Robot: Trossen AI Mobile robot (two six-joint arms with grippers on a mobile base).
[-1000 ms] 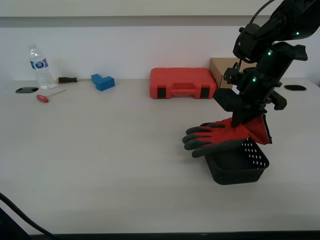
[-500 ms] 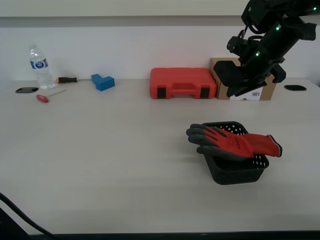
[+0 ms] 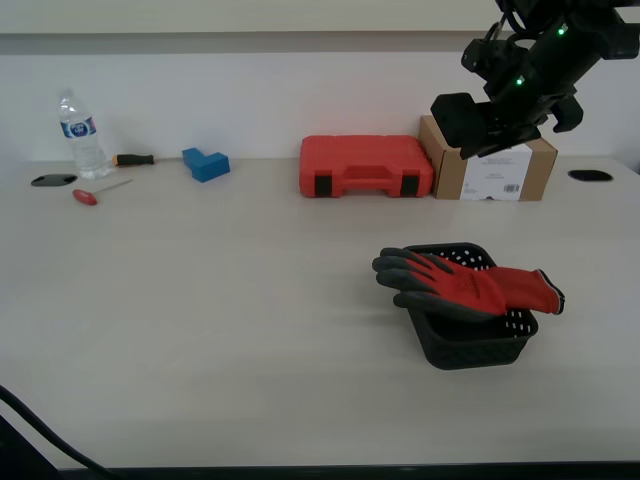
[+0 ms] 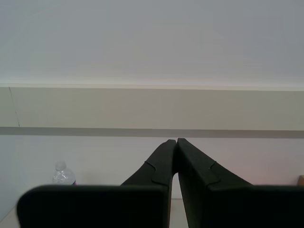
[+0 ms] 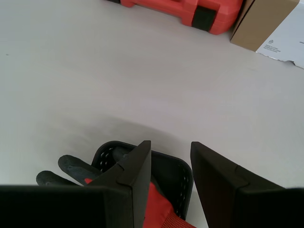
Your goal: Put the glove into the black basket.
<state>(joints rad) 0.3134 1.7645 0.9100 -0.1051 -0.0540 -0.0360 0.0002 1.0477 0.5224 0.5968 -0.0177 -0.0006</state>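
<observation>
First pincer [image 5: 168, 164]: jaws parted with nothing between them, up high over the counter [image 3: 200, 300] at the exterior view's right, looking down on the drop spot.
Second pincer [image 4: 174, 152]: fingers pressed together, empty, aimed at the far wall.
Change: a second ago my first pincer was low at the basket with the glove in its jaws; now it has let go and climbed well clear, up by the cardboard box [image 3: 500, 165].
Glove [image 3: 465, 285]: draped across the black basket [image 3: 480, 340], grey fingers hanging over one rim, red cuff poking past the other.
Read: dropped, yes, but sitting on top rather than down inside — I'd call it nearly done, maybe needing a tuck.
Bystanders: red tool case [image 3: 365, 165] untouched.
</observation>
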